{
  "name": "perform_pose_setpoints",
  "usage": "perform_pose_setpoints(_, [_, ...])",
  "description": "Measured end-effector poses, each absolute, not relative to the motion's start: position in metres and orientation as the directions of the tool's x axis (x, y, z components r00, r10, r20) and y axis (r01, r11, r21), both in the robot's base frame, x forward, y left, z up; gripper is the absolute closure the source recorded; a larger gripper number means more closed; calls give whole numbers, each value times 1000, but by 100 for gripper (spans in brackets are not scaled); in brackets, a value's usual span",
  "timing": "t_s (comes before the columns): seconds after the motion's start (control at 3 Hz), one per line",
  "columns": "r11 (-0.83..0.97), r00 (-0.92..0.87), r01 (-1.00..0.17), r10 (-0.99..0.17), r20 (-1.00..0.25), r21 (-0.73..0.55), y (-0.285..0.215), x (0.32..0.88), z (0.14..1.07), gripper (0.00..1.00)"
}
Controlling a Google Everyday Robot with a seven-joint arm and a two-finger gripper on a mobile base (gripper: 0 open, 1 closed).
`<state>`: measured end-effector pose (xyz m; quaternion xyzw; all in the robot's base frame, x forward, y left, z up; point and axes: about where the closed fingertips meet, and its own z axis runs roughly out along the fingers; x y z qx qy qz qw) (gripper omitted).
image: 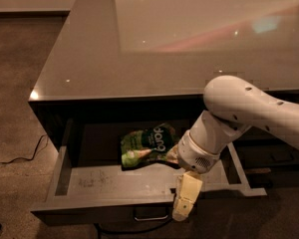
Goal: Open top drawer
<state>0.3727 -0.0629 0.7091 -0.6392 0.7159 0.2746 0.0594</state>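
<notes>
The top drawer [104, 185] stands pulled out from under the glossy grey counter. Its grey scuffed floor and side walls show, and its dark front faces me at the bottom edge. The slim metal loop handle [150, 216] sits at the centre of the front. A green snack bag [147, 146] lies inside toward the back. My gripper [183, 203] hangs from the white arm over the drawer's front edge, just right of the handle, its pale fingers [185, 195] pointing down.
The counter top [179, 39] spreads wide behind the drawer. A dark drawer front [276, 156] of the neighbouring column sits to the right. A black cable [20, 158] runs on the brown floor at the left.
</notes>
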Motion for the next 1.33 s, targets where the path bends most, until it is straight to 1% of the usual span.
perform_pose_setpoints(0.67, [38,-166,-962,-868,-469,270,-68,395,709,0])
perform_pose_setpoints(1.33, [156,-211,-975,-872,-441,158,-81,420,707,0])
